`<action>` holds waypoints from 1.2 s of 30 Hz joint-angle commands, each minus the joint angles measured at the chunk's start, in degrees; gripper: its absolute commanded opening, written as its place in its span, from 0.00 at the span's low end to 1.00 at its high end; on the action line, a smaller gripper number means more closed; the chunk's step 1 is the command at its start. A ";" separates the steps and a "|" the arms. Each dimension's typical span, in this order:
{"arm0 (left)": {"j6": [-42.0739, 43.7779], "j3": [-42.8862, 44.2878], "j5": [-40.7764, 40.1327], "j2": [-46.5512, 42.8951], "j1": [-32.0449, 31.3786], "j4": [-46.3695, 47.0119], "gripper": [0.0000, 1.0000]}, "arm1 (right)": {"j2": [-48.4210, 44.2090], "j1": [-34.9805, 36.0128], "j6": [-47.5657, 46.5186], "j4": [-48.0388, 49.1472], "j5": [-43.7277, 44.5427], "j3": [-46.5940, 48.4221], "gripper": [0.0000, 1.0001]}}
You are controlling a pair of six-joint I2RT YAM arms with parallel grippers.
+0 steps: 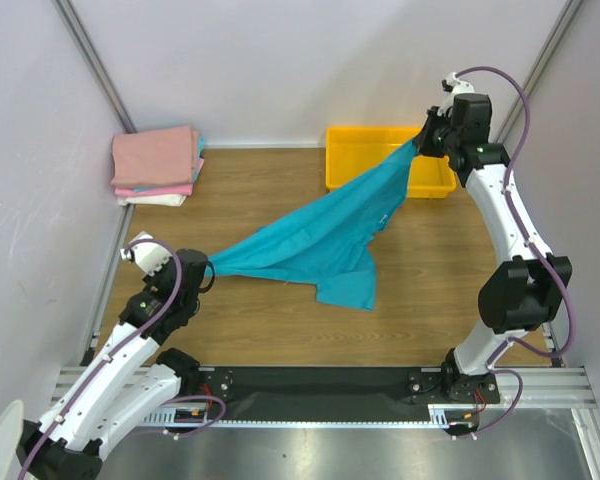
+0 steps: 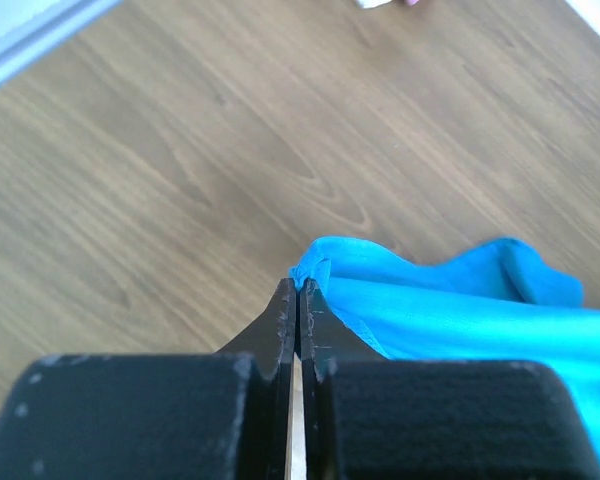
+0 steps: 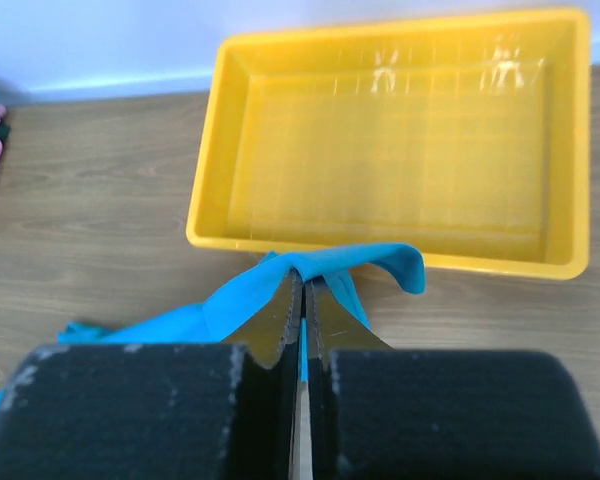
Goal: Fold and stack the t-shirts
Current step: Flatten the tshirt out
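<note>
top external: teal tee stretched between both grippers over the table.
left gripper is clenched on one end of the tee, low at the near left. right gripper is clenched on the other end, raised beside the yellow tray at the far right. the cloth runs diagonally between them, a loose flap hanging toward the wood. folded stack, pink tees over a white one, sits in the far left corner, well apart.
</note>
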 commanded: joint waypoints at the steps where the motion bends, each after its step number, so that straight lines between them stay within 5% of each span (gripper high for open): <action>1: 7.03 1.79 -1.31 -0.09 0.46 5.47 0.00 | 0.54 -0.23 -0.97 1.11 -1.79 1.80 0.00; 11: 10.20 1.79 2.73 5.61 0.46 8.46 0.00 | 1.15 -0.22 0.87 -2.21 -1.96 -1.98 0.00; 12: 10.54 2.14 3.52 6.41 0.46 8.37 0.00 | 2.37 -0.22 1.92 -5.19 -2.75 -0.76 0.25; 15: 12.21 3.02 5.29 6.77 0.46 8.37 0.02 | 2.30 -0.22 2.54 -12.93 -5.82 -0.83 0.68; 17: 12.31 3.81 5.55 6.59 0.46 7.76 0.02 | -0.68 0.30 2.81 -16.20 -7.32 -5.98 0.80; 28: 11.95 3.90 6.60 8.35 0.46 6.96 0.02 | -18.97 11.72 14.57 -12.00 -6.27 -38.51 0.76; 36: 13.27 3.37 7.75 8.00 0.46 7.14 0.03 | -15.03 16.74 19.42 -2.15 -0.92 -44.17 0.59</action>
